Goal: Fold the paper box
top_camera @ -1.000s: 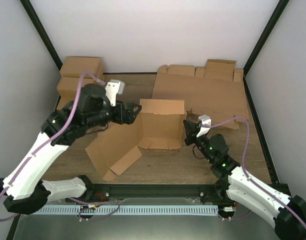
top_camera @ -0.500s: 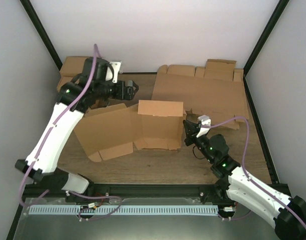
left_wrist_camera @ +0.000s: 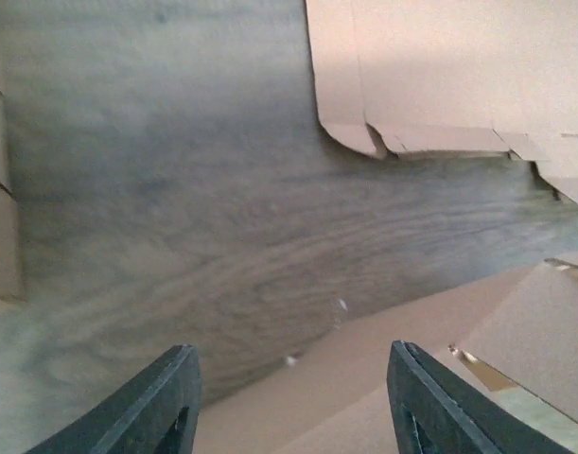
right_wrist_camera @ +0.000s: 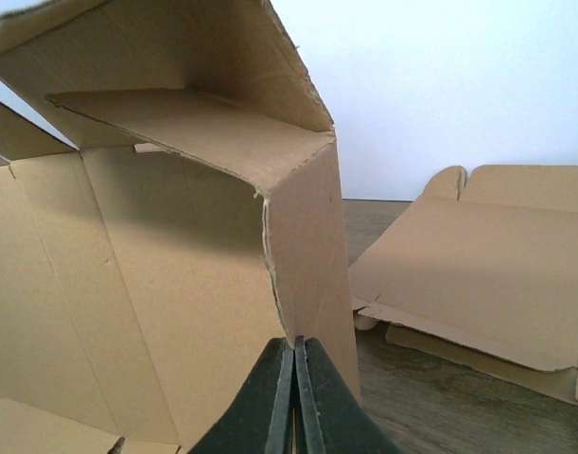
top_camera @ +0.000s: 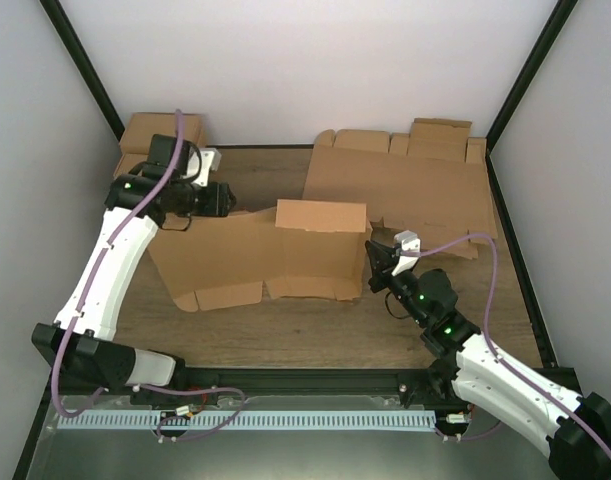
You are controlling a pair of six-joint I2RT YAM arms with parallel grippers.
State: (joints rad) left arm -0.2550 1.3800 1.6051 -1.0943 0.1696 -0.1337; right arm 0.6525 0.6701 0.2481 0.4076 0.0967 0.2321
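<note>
**Hard to make out.**
- The left claw (top_camera: pixel 223 198), seen from above, is a dark lump against the back edge of the paper box (top_camera: pixel 285 255), and its tips cannot be picked out there.
- Its own camera is soft with blur, and a pale cardboard strip at that picture's left edge cannot be identified.
- The made-up cartons (top_camera: pixel 150 130) in the back left corner are partly covered by the left arm (top_camera: pixel 105 270).
- The layers in the sheaf of blanks (top_camera: pixel 405 190) are too fine to count.

**Count.**
- Two arms, two claws.
- One paper box.
- One sheaf of flat blanks at the back right.
- At least two brown cartons, though the exact number cannot be told.

**Paper box.**
- It sits mid-counter (top_camera: pixel 315 330), half raised.
- One panel stands upright with a flap folded over its top.
- A wider panel spreads away to the left.
- Small flaps lie along its near edge.

**Left arm.**
- It stretches far back and leftward from its base, bent at the elbow, with the wrist turned toward the centre.
- The claw's jaws stand apart with only counter and cardboard edge showing between them, so it holds nothing.

**Right arm (top_camera: pixel 485 365).**
- It lies low, reaching from the near right corner toward the centre.
- The right claw (top_camera: pixel 375 262) is pinched tight on the edge of the box's right-hand wall.
</note>
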